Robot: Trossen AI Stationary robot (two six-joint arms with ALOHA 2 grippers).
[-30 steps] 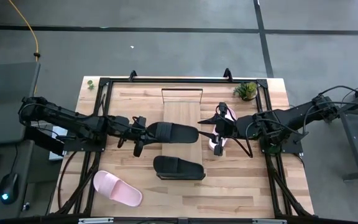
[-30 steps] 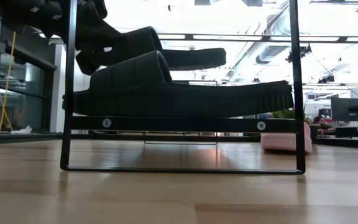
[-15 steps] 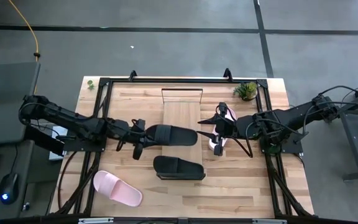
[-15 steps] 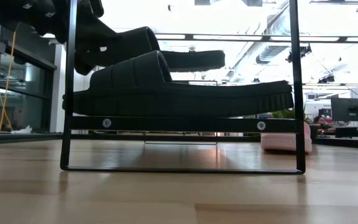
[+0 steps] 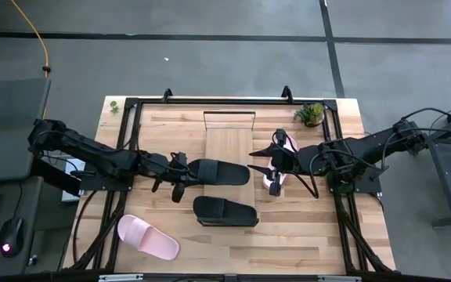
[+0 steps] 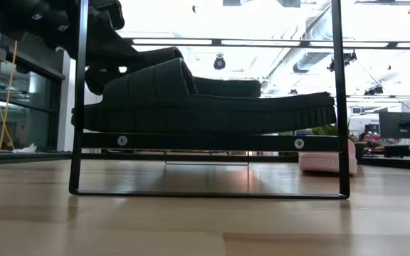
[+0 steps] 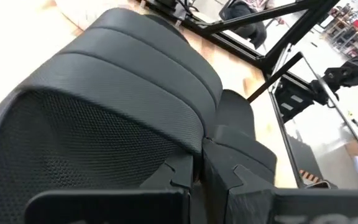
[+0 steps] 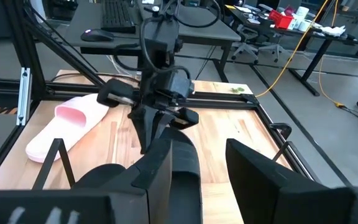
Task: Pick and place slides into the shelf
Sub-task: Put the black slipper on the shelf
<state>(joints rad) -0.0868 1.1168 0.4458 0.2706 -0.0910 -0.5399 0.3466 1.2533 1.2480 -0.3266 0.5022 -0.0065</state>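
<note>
Left hand (image 5: 180,168) pinching a black slide (image 5: 219,172), its long axis lying across the shelf (image 5: 229,145); right hand (image 5: 266,168) half spread, idle beside.

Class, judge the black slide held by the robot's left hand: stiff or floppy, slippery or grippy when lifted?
Probably fairly stiff: the black slide, gripped at one end by the left hand, sticks out nearly level in the low view instead of drooping. Probably grippy rather than slippery: its strap looks matte and finely dotted in the left wrist view.
</note>
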